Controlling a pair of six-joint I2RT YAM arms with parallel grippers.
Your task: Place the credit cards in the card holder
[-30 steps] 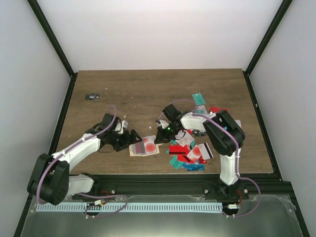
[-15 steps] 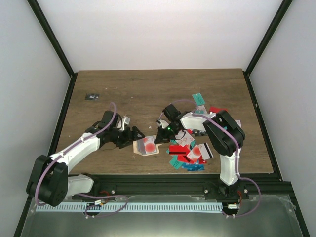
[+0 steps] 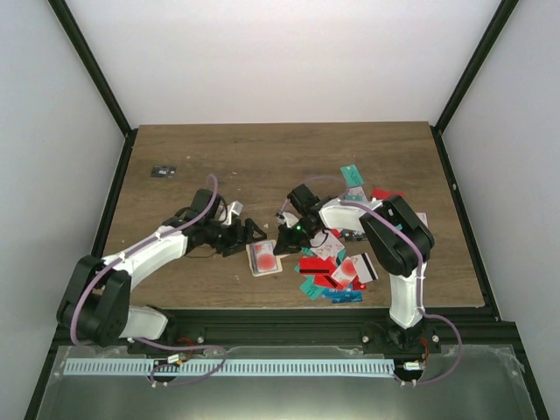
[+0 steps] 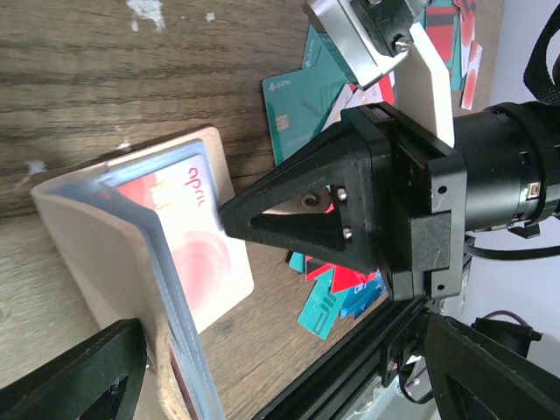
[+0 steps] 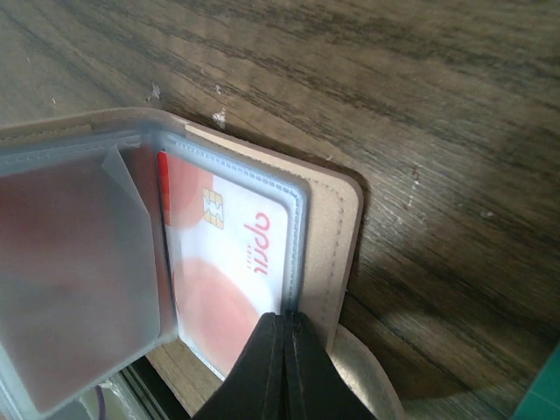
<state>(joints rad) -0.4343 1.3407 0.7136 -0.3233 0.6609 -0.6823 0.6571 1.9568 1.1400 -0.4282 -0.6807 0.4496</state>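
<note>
The beige card holder (image 3: pixel 273 267) lies half open in front of the arms. Its left flap (image 4: pixel 96 262) stands up, with clear sleeves. A white card with a red circle (image 5: pixel 229 262) sits in the right pocket. My right gripper (image 5: pixel 284 320) is shut, its tips pressing on the pocket's edge; its black tip also shows in the left wrist view (image 4: pixel 234 219). My left gripper (image 3: pixel 248 234) is open wide just left of the holder, the raised flap beside its left finger (image 4: pixel 79 376). The loose credit cards (image 3: pixel 337 262) lie piled to the right, teal (image 4: pixel 293 101), red and blue.
A tiny dark flat object (image 3: pixel 163 171) lies at the table's far left. A black rail (image 3: pixel 280 313) runs along the near edge, close to the cards. White walls stand on both sides.
My left gripper has moved right up to the holder, and the holder's left flap has swung up, so the holder looks narrower. The right gripper has stayed in place.
</note>
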